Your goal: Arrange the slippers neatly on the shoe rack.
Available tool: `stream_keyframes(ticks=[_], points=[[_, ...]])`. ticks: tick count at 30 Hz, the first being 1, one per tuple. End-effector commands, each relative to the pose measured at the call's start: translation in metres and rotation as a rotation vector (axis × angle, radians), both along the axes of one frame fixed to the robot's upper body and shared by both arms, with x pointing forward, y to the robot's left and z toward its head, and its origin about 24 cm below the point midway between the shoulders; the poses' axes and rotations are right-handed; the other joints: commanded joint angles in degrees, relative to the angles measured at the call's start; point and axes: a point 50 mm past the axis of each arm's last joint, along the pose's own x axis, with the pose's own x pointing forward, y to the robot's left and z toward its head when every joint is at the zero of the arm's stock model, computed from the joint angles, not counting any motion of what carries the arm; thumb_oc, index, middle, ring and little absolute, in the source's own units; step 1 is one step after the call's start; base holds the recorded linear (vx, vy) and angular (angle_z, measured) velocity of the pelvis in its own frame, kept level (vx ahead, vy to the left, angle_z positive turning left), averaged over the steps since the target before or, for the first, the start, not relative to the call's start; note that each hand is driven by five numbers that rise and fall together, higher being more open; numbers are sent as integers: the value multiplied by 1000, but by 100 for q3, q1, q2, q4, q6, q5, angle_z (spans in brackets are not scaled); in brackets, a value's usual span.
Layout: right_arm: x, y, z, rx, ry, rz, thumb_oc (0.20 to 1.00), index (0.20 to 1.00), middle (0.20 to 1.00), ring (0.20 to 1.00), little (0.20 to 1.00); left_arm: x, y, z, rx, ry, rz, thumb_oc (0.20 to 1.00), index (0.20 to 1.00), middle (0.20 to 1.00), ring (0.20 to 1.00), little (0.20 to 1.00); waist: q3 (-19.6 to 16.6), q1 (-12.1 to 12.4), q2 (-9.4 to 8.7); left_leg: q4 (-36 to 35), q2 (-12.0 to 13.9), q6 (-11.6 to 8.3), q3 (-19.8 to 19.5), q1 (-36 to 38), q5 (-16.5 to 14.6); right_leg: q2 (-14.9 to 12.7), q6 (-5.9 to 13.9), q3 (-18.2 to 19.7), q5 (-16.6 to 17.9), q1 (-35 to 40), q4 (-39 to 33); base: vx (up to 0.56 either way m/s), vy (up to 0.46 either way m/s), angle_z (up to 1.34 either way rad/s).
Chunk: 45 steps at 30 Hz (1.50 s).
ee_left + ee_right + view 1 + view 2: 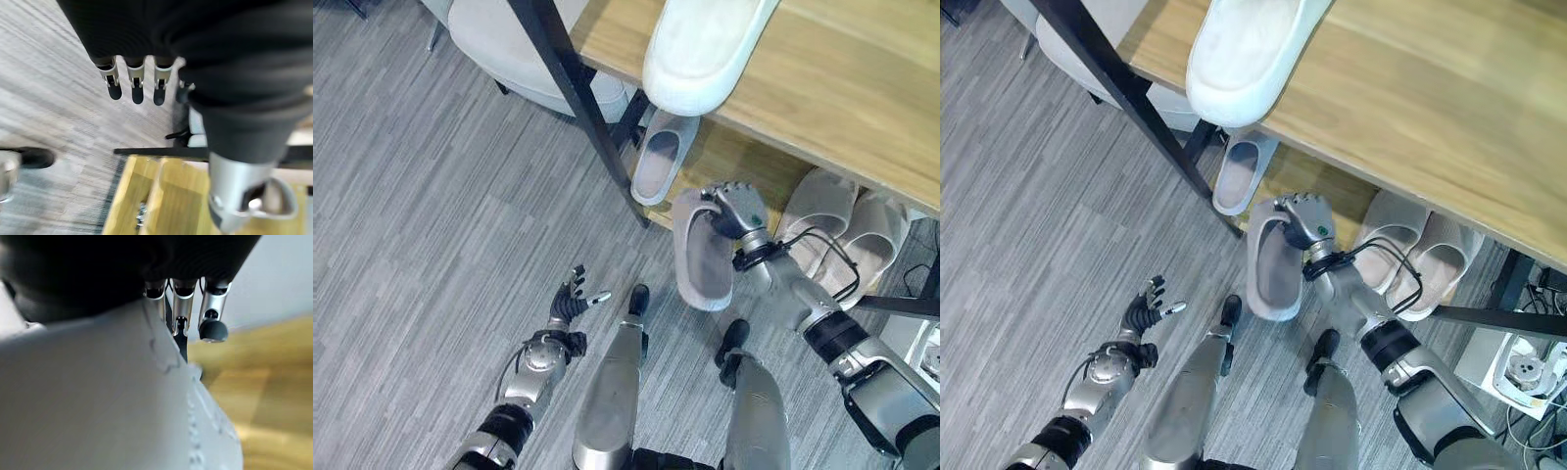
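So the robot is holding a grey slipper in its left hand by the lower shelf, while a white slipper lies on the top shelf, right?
Not quite: the right hand holds the grey slipper, as the left eye view shows. The left hand hangs open over the floor with nothing in it. The rest is right: the slipper is by the lower shelf, and a white slipper lies on the top shelf.

No readable txt, labels, nos. or signs showing anywhere: slippers, rack, floor all plain. Nothing legible from where I'm standing.

one slipper (703, 44) on the rack's top shelf (862, 88), three slippers (847, 227) below.
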Motion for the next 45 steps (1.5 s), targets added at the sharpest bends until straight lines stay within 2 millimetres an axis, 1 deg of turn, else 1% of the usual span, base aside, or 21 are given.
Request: stream_keyframes(ticks=[1, 4, 6, 11, 15, 16, 17, 18, 19, 23, 24, 28, 36, 37, 38, 39, 40, 41, 42, 44, 45], points=[[-1, -3, 19, 34, -156, -52, 200, 200, 200, 200, 200, -6, -6, 7, 1, -75, -24, 1000, 1000, 1000, 1000, 1000, -532, -19, -149, 92, 278, -150, -67, -93, -436, -244, 449, 223, -139, 204, -229, -38, 27, -7], [6, -15, 27, 8, -177, -123, 200, 200, 200, 200, 200, 0, -11, 16, 1, -109, -45, 1000, 1000, 1000, 1000, 1000, -510, -55, -176, 137, 280, -155, -83, -254, -438, -247, 447, 211, -146, 57, -193, -17, 12, 2], [16, -30, 41, -22, -223, -212, 200, 200, 200, 200, 200, 8, -16, 29, 5, -160, -73, 1000, 1000, 1000, 1000, 1000, -445, -68, -194, 187, 270, -159, -111, -468, -452, -254, 440, 227, -158, -134, -160, 0, 0, 0], [26, -38, 58, -13, -264, -277, 200, 200, 200, 200, 200, 17, -22, 47, -9, -224, -101, 1000, 1000, 1000, 1000, 1000, -385, -107, -196, 435, 247, -165, -170, -952, -496, -240, 401, 266, -245, -589, 92, 1, 14, 3], [30, -38, 70, 24, -285, -297, 200, 200, 200, 200, 200, 21, -26, 53, -23, -242, -102, 1000, 1000, 1000, 1000, 1000, -355, -109, -193, 578, 234, -160, -215, -1178, -563, -248, 389, 288, -294, -813, 234, 23, 0, 4], [31, -38, 75, 37, -299, -304, 200, 200, 200, 200, 200, 23, -28, 54, -30, -246, -102, 1000, 1000, 1000, 1000, 1000, -365, -110, -204, 658, 244, -173, -229, -1254, -741, -223, 420, 304, -448, -876, 325, 93, -18, 2], [32, -37, 76, 49, -301, -304, 200, 200, 200, 200, 200, 23, -30, 55, -35, -249, -106, 1000, 1000, 1000, 1000, 1000, -360, -107, -204, 651, 238, -168, -232, -1294, -738, -221, 424, 293, -448, -906, 324, 12, 1, 4], [33, -36, 77, 57, -304, -304, 200, 200, 200, 200, 200, 24, -31, 57, -36, -258, -109, 1000, 1000, 1000, 1000, 1000, -345, -101, -197, 613, 215, -144, -242, -1390, -569, -229, 388, 269, -301, -992, 275, 19, -5, 4], [33, -35, 78, 68, -306, -303, 200, 200, 200, 200, 200, 24, -32, 57, -37, -258, -111, 1000, 1000, 1000, 1000, 1000, -375, -96, -207, 626, 235, -160, -250, -1332, -742, -218, 421, 276, -453, -948, 309, 35, -13, 6], [36, -20, 88, 144, -330, -275, 200, 200, 200, 200, 200, 26, -34, 61, -43, -271, -121, 1000, 1000, 1000, 1000, 1000, -393, -50, -201, 540, 203, -145, -257, -1371, -756, -223, 420, 235, -452, -981, 236, 56, -12, 6], [38, -16, 93, 168, -325, -266, 1000, 1000, 1000, 1000, 1000, 27, -35, 62, -45, -272, -120, 1000, 1000, 1000, 1000, 1000, -390, -44, -204, 517, 181, -139, -264, -1399, -749, -218, 414, 242, -448, -991, 215, 0, 0, 0], [43, -13, 93, 222, -281, -278, 1000, 1000, 1000, 1000, 1000, 28, -34, 64, -58, -272, -112, 1000, 1000, 1000, 1000, 1000, -365, -39, -206, 466, 139, -130, -257, -1391, -737, -221, 395, 242, -431, -991, 178, 1, 7, 9], [30, -8, 82, 682, -229, -115, 1000, 1000, 1000, 1000, 1000, 23, -22, 46, -32, -184, -74, 1000, 1000, 1000, 1000, 1000, -164, -193, -232, 417, 144, -87, -139, -1187, -756, -161, 347, 386, -369, -924, 83, -17, 12, -8], [27, -7, 77, 730, -223, -101, 1000, 1000, 1000, 1000, 1000, 23, -23, 44, -27, -176, -75, 1000, 1000, 1000, 1000, 1000, -145, -212, -230, 419, 142, -80, -129, -1168, -761, -162, 344, 398, -367, -916, 83, -18, 38, -25], [19, 4, 50, 979, -130, -20, 1000, 1000, 1000, 1000, 1000, 22, -22, 38, -8, -148, -68, 1000, 1000, 1000, 1000, 1000, -92, -293, -208, 383, 152, -55, -89, -1130, -763, -145, 337, 434, -345, -906, 34, -7, 26, -15], [17, 8, 41, 1066, -81, 10, 1000, 1000, 1000, 1000, 1000, 21, -22, 37, 0, -141, -68, 1000, 1000, 1000, 1000, 1000, -84, -318, -208, 370, 156, -50, -78, -1126, -757, -145, 335, 443, -332, -906, 19, -4, 18, -16], [16, 8, 40, 1067, -80, 10, 1000, 1000, 1000, 1000, 1000, 21, -22, 37, 0, -140, -68, 1000, 1000, 1000, 1000, 1000, -91, -316, -213, 368, 156, -50, -77, -1125, -757, -146, 335, 444, -332, -906, 17, -15, 8, -11], [16, 15, 21, 1259, 37, 52, 1000, 1000, 1000, 1000, 1000, 23, -21, 36, 24, -132, -63, 1000, 1000, 1000, 1000, 1000, -74, -362, -199, 353, 160, -44, -53, -1129, -747, -137, 328, 453, -299, -909, -28, -12, 7, -7], [16, 14, 21, 1260, 38, 53, 1000, 1000, 1000, 1000, 1000, 23, -21, 36, 24, -132, -63, 1000, 1000, 1000, 1000, 1000, -75, -363, -201, 352, 160, -44, -53, -1129, -746, -137, 328, 453, -299, -909, -29, 0, 0, 0], [18, 24, 8, 1438, 155, 105, 1000, 1000, 1000, 1000, 1000, 25, -19, 37, 34, -124, -58, 1000, 1000, 1000, 1000, 1000, -70, -380, -189, 324, 154, -49, -41, -1143, -729, -127, 320, 444, -279, -924, -65, 0, 0, 0], [18, 24, 8, 1439, 155, 105, 1000, 1000, 1000, 1000, 1000, 25, -19, 37, 34, -125, -58, 1000, 1000, 1000, 1000, 1000, -70, -380, -190, 323, 154, -49, -40, -1143, -728, -127, 320, 444, -279, -925, -66, 0, 0, 0]])
